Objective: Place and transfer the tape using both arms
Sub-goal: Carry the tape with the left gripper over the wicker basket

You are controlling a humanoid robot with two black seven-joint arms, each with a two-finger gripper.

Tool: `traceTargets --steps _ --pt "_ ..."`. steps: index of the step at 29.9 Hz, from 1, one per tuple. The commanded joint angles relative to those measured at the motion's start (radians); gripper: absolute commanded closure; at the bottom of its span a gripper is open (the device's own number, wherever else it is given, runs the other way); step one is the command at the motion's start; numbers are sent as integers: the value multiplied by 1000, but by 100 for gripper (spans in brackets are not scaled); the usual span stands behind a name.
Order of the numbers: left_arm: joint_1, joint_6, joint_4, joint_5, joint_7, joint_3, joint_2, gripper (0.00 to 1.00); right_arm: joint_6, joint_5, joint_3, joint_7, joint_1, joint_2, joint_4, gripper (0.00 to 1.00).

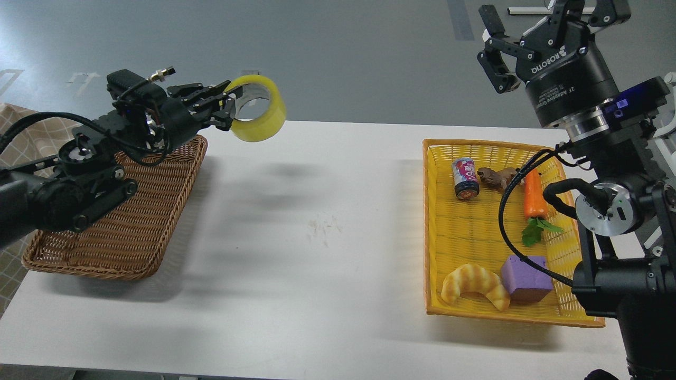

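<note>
Yellow tape [257, 108], one roll, is held by the left gripper [228, 105] fingers above the tabletop's [317, 211] far-left edge; the right gripper [494, 50] fingers spread wide, empty.

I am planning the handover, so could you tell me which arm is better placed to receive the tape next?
Right. The left gripper already holds the tape in the air above the table, while the right gripper is open, empty and raised.
</note>
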Motion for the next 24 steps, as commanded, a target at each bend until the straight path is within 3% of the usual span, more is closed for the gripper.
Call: traceTargets --steps 1,8,11,13,17,24 --pt "22 29 10 -1 1 4 61 100 0 1 -2 1 -1 -1 0 0" --pt "93 92 35 -50 -4 2 155 100 0 -1 -2 0 -18 0 0 0" --pt "154 105 38 -78 -30 2 172 100 0 -1 -6 0 -20 0 0 0" --pt "204 154 38 -83 -71 4 184 100 0 -10 -17 1 -27 0 -2 0" --pt "307 251 51 -84 -85 2 183 100 0 -40 -18 1 -28 2 -2 0" --pt "346 254 146 -107 -90 2 166 100 0 -42 -17 1 -40 3 1 0"
